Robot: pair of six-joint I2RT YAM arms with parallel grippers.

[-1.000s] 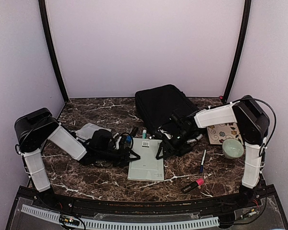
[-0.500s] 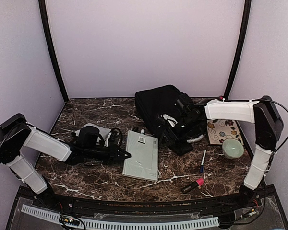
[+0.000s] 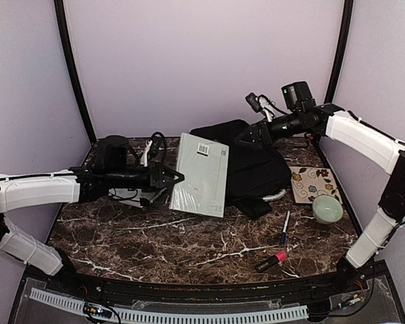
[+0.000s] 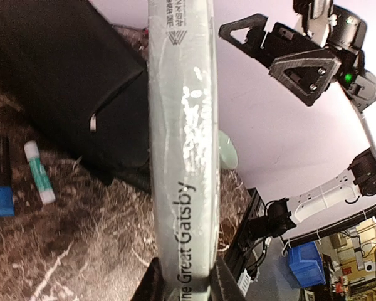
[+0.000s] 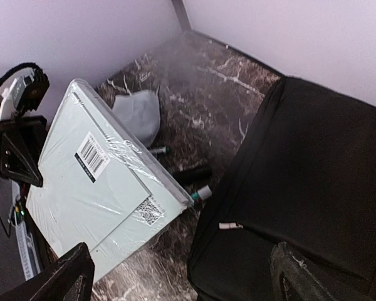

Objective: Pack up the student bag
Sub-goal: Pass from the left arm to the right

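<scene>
book raised by left fingers | right fingers lifted off book, spread wide

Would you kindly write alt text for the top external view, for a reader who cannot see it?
The left gripper holds a pale green wrapped book up off the marble table, beside the black student bag, while the right gripper hangs open above the bag. A bowl, a pen and a red marker lie at right.

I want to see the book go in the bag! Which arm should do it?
Left. The left gripper holds the book up beside the student bag; the right gripper hangs open and empty above it.
</scene>
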